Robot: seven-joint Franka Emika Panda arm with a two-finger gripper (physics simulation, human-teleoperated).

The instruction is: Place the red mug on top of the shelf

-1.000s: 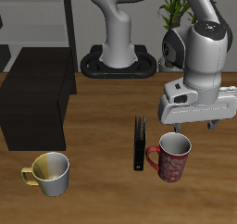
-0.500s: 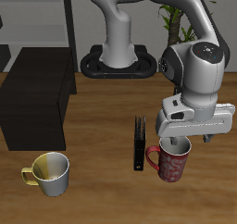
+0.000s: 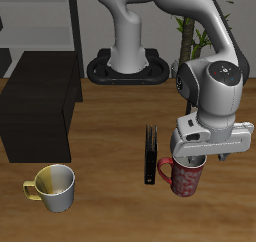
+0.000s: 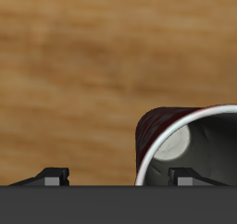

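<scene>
While no writing shows, fingers straddle the red mug's rim.

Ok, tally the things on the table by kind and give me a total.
Mugs: 2, the red mug under the gripper and the grey mug with a yellow handle.
Black cabinets: 1, the shelf.
Thin black upright objects: 1.
Total: 4
</scene>
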